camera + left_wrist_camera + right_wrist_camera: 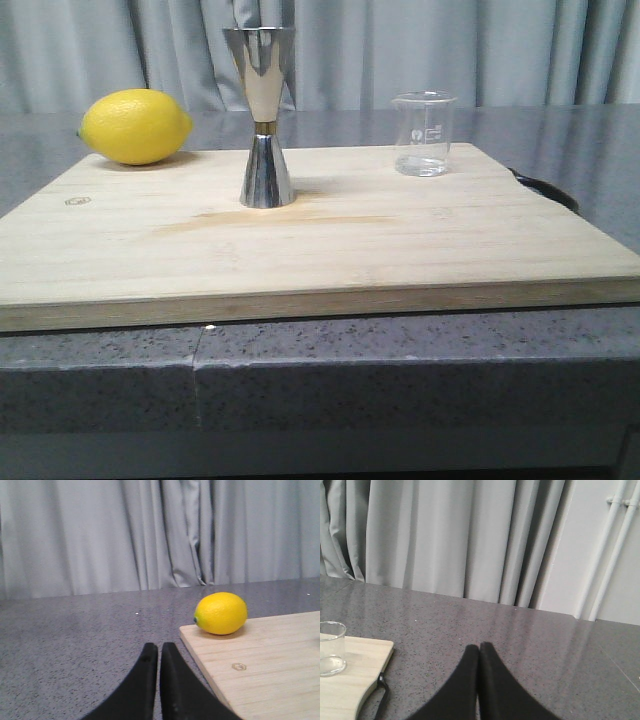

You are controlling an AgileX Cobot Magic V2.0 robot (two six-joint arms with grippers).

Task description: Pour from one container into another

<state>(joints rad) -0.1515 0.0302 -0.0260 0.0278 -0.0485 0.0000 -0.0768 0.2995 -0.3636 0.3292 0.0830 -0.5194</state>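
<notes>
Backdrop: grey curtain is hanging behind a speckled grey counter [100,130], with a wooden board [320,250] lying across it.
Jigger: steel double cone [266,118] is standing upright near the board's middle, narrow-waisted and top-heavy (contents hidden from this angle).
Beaker: clear glass [424,133] is sitting upright to the right and a little farther back, well apart from the jigger; whether a film of liquid is lying in its base, cannot tell.
Lemon: fruit [136,126] is resting at the far left corner of the board.
Left gripper: fingers [159,680] are pressing together, empty, over bare counter left of the board.
Right gripper: fingers [479,680] are likewise closed on nothing, right of the board.
Stage: both vessels upright and apart is fitting before or after a pour.
Risk: jigger's small foot is inviting tipping from any sideways nudge; slick steel may be slipping in a grasp; thin glass may be skidding if bumped.
</notes>
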